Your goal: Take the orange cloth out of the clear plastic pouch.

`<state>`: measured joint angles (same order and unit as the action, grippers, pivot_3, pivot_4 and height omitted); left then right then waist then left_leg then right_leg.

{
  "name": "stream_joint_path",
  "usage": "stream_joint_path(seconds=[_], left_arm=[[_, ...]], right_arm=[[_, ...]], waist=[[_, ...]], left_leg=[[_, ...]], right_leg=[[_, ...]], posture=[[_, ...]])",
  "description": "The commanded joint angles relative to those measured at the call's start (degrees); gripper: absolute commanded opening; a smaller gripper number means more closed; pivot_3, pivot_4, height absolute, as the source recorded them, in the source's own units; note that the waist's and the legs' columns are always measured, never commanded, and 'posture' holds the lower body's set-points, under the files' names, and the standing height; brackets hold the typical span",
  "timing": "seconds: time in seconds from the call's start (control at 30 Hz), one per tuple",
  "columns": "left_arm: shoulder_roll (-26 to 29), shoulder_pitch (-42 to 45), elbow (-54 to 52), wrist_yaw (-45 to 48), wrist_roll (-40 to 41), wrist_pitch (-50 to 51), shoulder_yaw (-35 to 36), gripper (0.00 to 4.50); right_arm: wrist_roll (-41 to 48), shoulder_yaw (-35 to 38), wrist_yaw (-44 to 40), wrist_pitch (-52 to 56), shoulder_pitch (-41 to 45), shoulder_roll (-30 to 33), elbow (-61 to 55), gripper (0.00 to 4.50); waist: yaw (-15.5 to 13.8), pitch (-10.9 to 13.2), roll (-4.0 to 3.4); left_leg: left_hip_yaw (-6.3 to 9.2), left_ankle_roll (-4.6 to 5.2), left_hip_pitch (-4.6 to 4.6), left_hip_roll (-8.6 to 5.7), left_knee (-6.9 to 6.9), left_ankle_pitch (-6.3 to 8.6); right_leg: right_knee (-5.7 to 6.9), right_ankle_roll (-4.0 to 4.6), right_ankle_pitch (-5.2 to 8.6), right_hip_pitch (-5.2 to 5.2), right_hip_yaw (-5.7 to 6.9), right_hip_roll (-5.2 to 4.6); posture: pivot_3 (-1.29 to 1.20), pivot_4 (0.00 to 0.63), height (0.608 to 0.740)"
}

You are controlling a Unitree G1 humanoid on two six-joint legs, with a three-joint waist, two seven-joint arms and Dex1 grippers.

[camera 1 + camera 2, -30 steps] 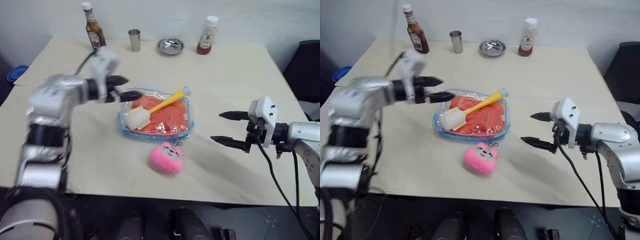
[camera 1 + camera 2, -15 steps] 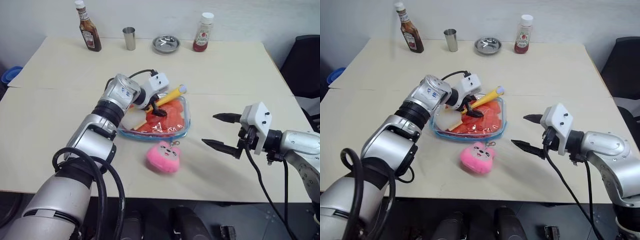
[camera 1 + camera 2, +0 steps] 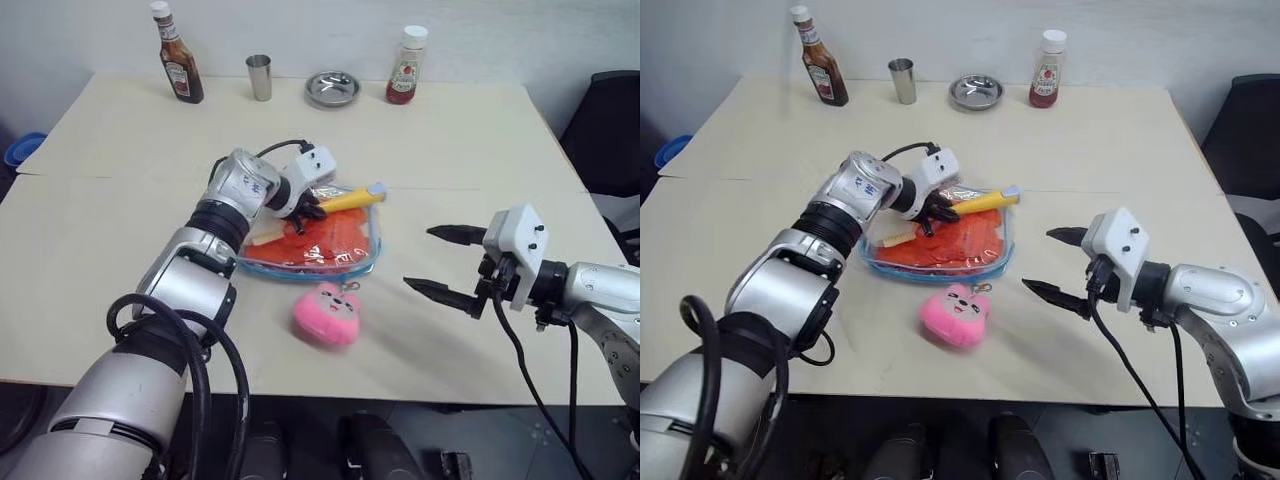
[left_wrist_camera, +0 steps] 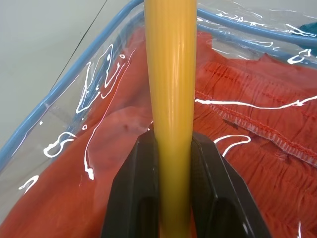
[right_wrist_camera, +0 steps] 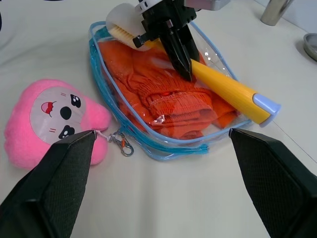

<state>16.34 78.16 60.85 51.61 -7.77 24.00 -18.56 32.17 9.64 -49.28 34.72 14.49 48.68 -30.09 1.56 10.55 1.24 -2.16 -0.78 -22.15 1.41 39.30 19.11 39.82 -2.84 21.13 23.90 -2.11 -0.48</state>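
No brand name or other writing can be read on the brown sauce bottle (image 3: 177, 55) or on the red sauce bottle (image 3: 405, 68) at the far edge of the table (image 3: 470, 140); their labels are too small to make out. The clear plastic pouch (image 3: 366, 262) is laid flat at the middle of the table, its long axis running roughly left to right across it. The orange cloth (image 5: 168, 99) is seen bunched inside the pouch. A yellow-handled brush (image 3: 350, 199) is held above the pouch, its handle clamped between the fingers of the left gripper (image 4: 171, 186) and its pale blue tip pointed to the right. The right gripper (image 3: 440, 263) is held with its fingers wide apart and empty, right of the pouch. A pink plush toy (image 3: 328, 312) is placed just in front of the pouch.
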Motion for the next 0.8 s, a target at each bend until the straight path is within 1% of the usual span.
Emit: stream_joint_path(seconds=[0.03,0.1,0.2,0.27,0.37,0.4,0.47,0.53,0.6,0.67,0.73,0.8], left_arm=[[4.0,-1.1,-10.1,0.9,3.8,8.9,5.8,0.45],[7.9,-3.5,-17.3,0.9,5.3,15.1,8.9,0.45],[16.5,-8.7,-27.4,-1.5,5.8,22.6,14.0,0.45],[22.1,-12.9,-32.3,-3.1,5.9,25.7,16.8,0.45],[30.6,-21.2,-38.0,-3.9,6.4,30.2,21.3,0.45],[33.6,-25.4,-39.5,-4.5,6.0,30.0,22.7,0.45],[37.2,-32.8,-41.9,-6.3,6.0,29.6,26.3,0.45],[38.5,-39.4,-43.3,-9.1,6.3,28.9,30.2,0.45],[38.0,-44.6,-44.0,-11.7,7.1,28.5,34.1,0.45],[37.4,-48.0,-44.8,-14.1,7.6,27.8,36.5,0.45],[36.9,-50.2,-45.7,-16.7,7.8,27.2,38.0,1.17],[36.3,-52.3,-47.2,-17.9,8.6,26.7,39.2,1.67]], right_arm=[[0.3,-1.5,-1.3,-1.6,2.7,-0.6,0.7,4.50],[0.3,-3.1,-2.2,-2.0,4.3,-1.0,1.7,4.50],[0.0,-5.9,-3.8,-2.8,6.9,-2.1,3.4,4.50],[0.3,-7.3,-4.7,-3.0,8.3,-3.2,4.2,4.50],[0.8,-9.3,-6.5,-3.5,10.5,-4.6,5.3,4.50],[0.9,-10.0,-7.3,-3.6,11.3,-5.1,5.7,4.50],[0.8,-11.2,-8.6,-4.0,12.6,-5.8,6.6,4.50],[0.4,-12.4,-9.7,-4.4,13.8,-6.6,7.8,4.50],[-0.1,-13.6,-10.6,-4.8,14.9,-7.4,9.0,4.50],[-0.6,-14.4,-11.2,-5.2,15.8,-7.9,9.9,4.50],[-0.7,-14.8,-11.6,-5.2,16.7,-8.4,10.5,4.50],[-0.6,-14.9,-12.1,-5.1,17.1,-8.6,10.9,4.50]], waist=[[0.1,0.0,0.00],[0.4,0.0,0.00],[0.9,0.0,0.00],[1.1,0.0,0.00],[1.4,0.0,0.00],[1.5,0.0,0.00],[1.4,0.0,0.02],[1.1,0.0,0.07],[0.4,-0.1,0.12],[-0.2,-0.1,0.22],[-0.6,-0.1,0.24],[-0.6,-0.2,0.28]], left_leg=[[0.00,0.00,0.00,0.00,0.00,0.00],[-0.01,-0.01,-0.02,0.02,0.01,0.00],[0.01,-0.05,-0.02,0.06,0.00,-0.03],[0.03,-0.08,-0.03,0.06,-0.02,-0.04],[0.04,-0.09,-0.03,0.07,-0.01,-0.05],[0.04,-0.09,-0.04,0.07,0.00,-0.04],[0.07,-0.09,-0.04,0.06,0.01,-0.04],[0.09,-0.08,-0.07,0.05,0.03,-0.04],[0.12,-0.05,-0.14,0.05,0.15,-0.02],[0.16,0.01,-0.22,0.03,0.26,0.02],[0.23,0.11,-0.25,-0.02,0.38,0.08],[0.21,0.15,-0.27,-0.06,0.41,0.11]], right_leg=[[0.02,0.00,0.00,0.01,-0.01,0.00],[0.06,0.00,0.00,0.06,-0.03,0.01],[0.15,0.00,0.00,0.14,-0.05,0.05],[0.22,0.00,0.00,0.23,-0.07,0.05],[0.24,0.00,0.00,0.26,-0.03,0.03],[0.24,0.00,0.00,0.27,-0.02,0.02],[0.24,0.01,0.00,0.27,0.02,-0.02],[0.22,0.01,0.00,0.27,0.06,-0.07],[0.18,0.01,0.00,0.26,0.11,-0.09],[0.19,0.01,0.00,0.27,0.15,-0.13],[0.15,0.01,0.00,0.24,0.21,-0.20],[0.16,0.01,0.00,0.22,0.21,-0.24]], posture=[[0.00,0.150,0.740],[0.00,0.150,0.740],[0.00,0.150,0.740],[0.00,0.150,0.740],[0.00,0.150,0.740],[0.00,0.150,0.740],[0.00,0.150,0.740],[0.00,0.150,0.740],[0.00,0.150,0.740],[0.00,0.150,0.740],[0.00,0.150,0.740],[0.00,0.150,0.740]])
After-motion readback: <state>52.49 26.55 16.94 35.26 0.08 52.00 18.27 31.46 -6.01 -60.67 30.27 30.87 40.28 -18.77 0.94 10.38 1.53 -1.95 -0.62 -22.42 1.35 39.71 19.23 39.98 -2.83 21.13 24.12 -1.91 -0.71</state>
